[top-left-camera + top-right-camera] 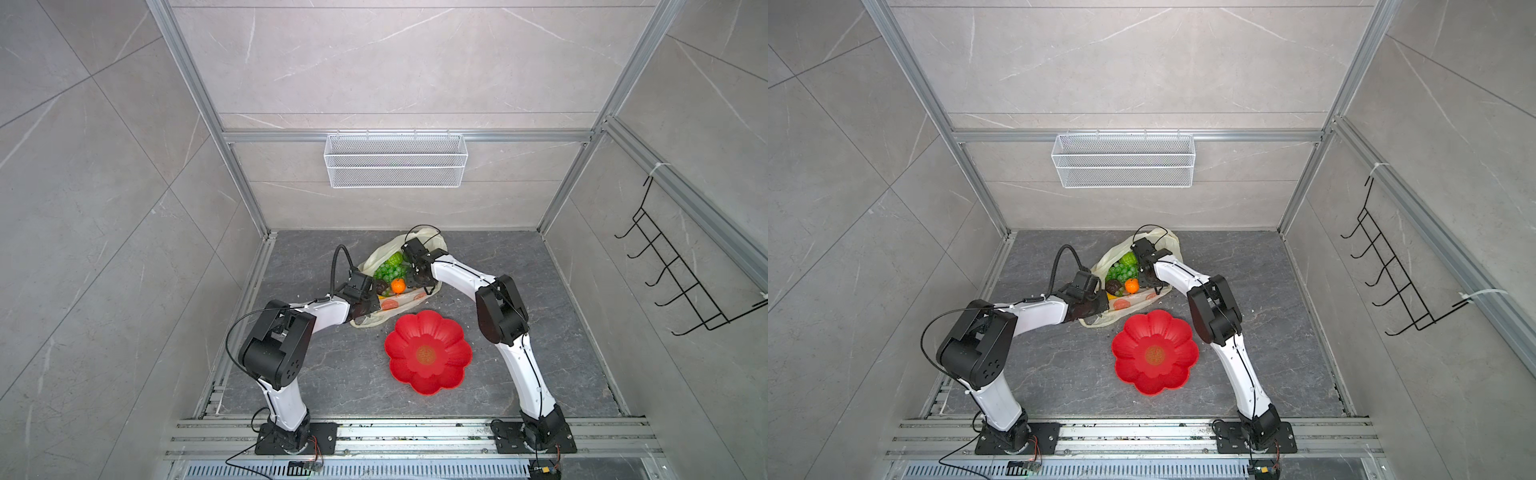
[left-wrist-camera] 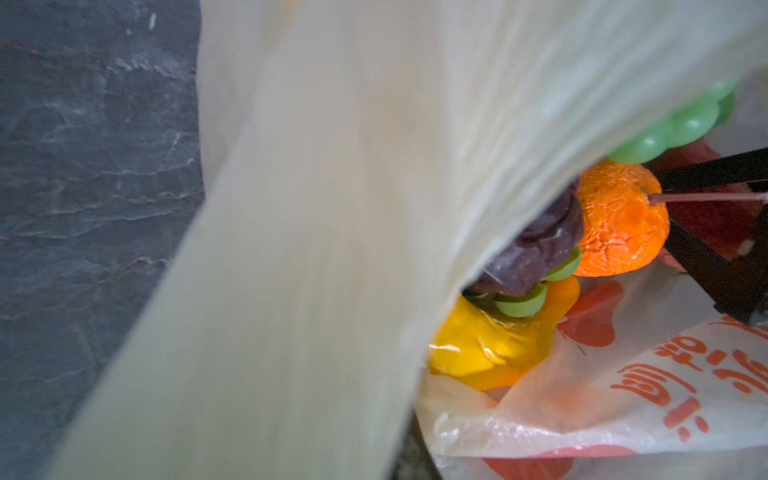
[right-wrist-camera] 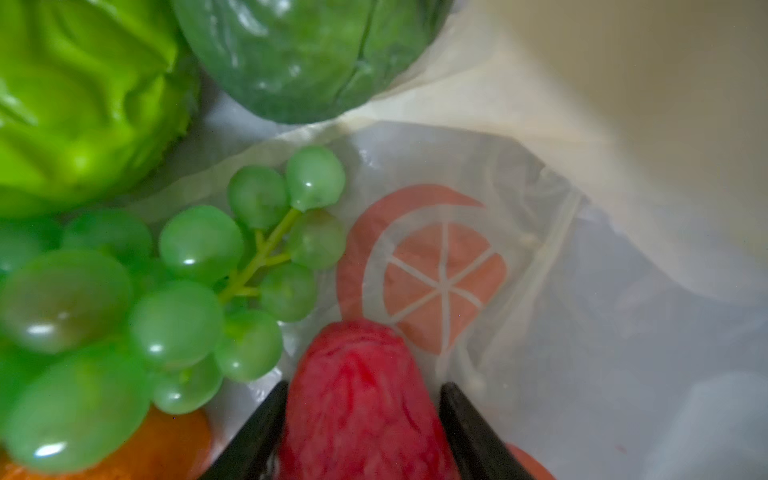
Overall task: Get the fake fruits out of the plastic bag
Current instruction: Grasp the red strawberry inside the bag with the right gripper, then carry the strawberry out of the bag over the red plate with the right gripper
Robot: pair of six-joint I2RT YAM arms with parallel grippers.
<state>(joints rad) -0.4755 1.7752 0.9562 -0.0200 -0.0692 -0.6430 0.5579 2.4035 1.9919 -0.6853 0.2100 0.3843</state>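
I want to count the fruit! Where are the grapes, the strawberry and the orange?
grapes [image 3: 176, 322]: right wrist view, on one grape in the middle of the bunch.
strawberry [image 3: 361, 395]: right wrist view, on its red middle.
orange [image 1: 398, 285]: in a top view, on its top.

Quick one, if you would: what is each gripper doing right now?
Left gripper: shut, pinching the bag.
Right gripper: closed on the strawberry.
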